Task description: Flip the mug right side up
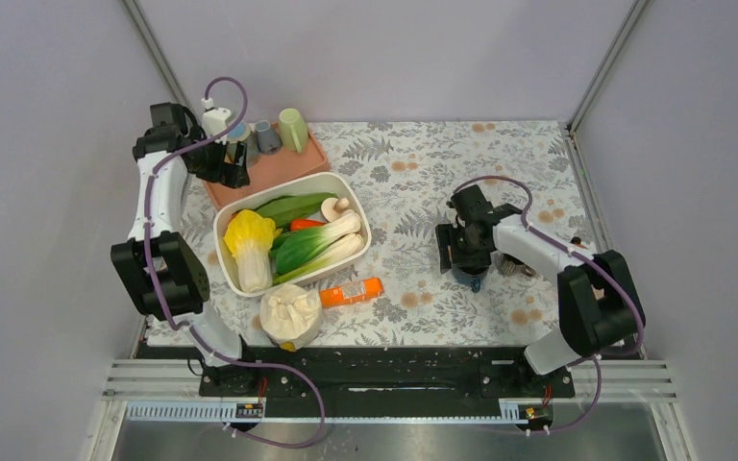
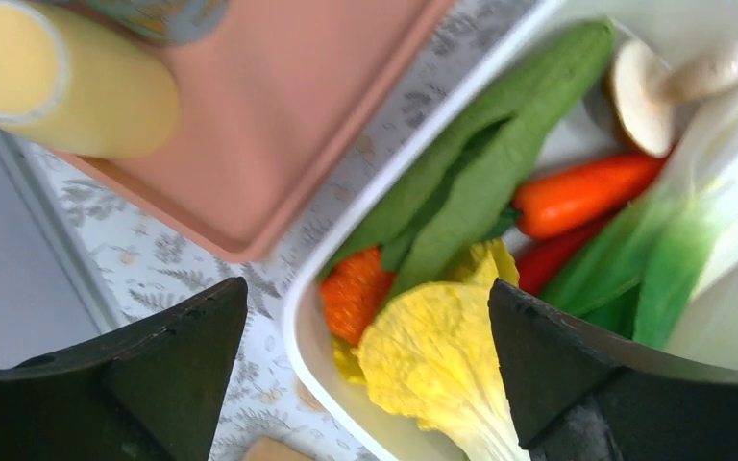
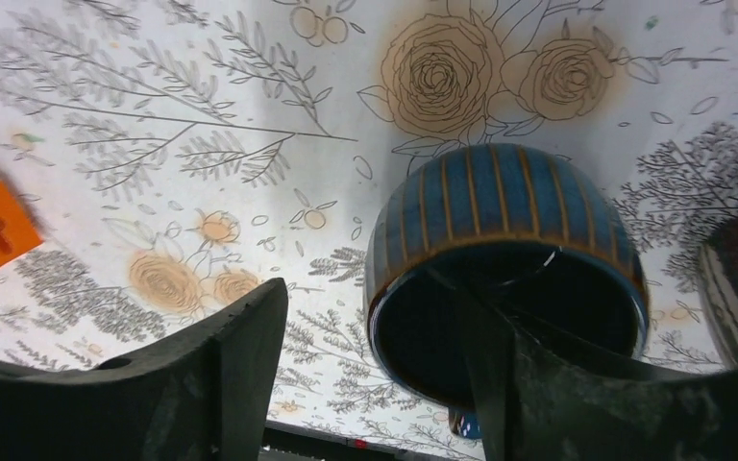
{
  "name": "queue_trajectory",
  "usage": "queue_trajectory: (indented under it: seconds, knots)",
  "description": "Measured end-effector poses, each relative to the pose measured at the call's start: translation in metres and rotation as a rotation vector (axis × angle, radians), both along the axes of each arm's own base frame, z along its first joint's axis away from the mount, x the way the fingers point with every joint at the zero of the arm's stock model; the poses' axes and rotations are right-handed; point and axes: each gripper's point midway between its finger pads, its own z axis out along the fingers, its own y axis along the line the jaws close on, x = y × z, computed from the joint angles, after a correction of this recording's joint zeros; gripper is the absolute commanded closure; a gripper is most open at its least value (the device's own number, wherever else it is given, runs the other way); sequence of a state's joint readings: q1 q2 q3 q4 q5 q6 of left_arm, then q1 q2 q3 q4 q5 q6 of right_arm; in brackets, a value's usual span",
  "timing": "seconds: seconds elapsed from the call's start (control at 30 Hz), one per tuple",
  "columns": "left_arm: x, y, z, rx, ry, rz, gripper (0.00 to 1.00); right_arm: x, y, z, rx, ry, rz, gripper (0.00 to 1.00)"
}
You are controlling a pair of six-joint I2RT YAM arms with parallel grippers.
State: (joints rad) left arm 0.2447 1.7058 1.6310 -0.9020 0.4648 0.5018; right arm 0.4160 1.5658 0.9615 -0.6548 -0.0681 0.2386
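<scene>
Item 1. Blue glazed ceramic mug with thin tan stripes (image 3: pixel 500 206): it stood right of the table's centre, on the flower-printed tablecloth (image 1: pixel 423 163), with its dark mouth turned up toward the right wrist camera. We could not tell whether its base sat flat.

Item 2. Right gripper (image 3: pixel 370 327): we found it directly above the mug, jaws parted. One finger reached inside the mouth and the other stood outside the wall, with cloth showing between them. It was not clamped on the mug.

Item 3. Left gripper (image 2: pixel 365 298): we found it at the far left, jaws spread wide and holding nothing. It hung over the edge where the two containers below meet.

Item 4. White oval plastic tub (image 1: pixel 221 221): left of centre, filled with toy vegetables.

Item 5. Salmon-pink rectangular tray (image 1: pixel 279 168): just beyond the tub, bearing a pale green cup (image 1: pixel 293 128).

Item 6. Orange rectangular packet (image 1: pixel 351 292): near side, just in front of the tub.
</scene>
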Motion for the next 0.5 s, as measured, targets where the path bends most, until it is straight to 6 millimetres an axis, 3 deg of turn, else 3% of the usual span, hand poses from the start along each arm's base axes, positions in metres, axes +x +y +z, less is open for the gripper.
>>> queue_trajectory:
  seconds: [0.13, 0.27, 0.5]
  knots:
    - [0.030, 0.007, 0.010, -0.019, -0.046, 0.058, 0.07, 0.005, -0.001, 0.028, 0.024, -0.094, -0.002, 0.24]
    - [0.069, -0.006, 0.008, -0.030, -0.096, 0.132, 0.05, 0.013, -0.004, 0.052, 0.024, -0.175, -0.017, 0.24]
    - [0.148, -0.087, -0.030, 0.031, -0.130, 0.160, 0.01, 0.023, -0.017, 0.075, -0.015, -0.285, -0.060, 0.24]
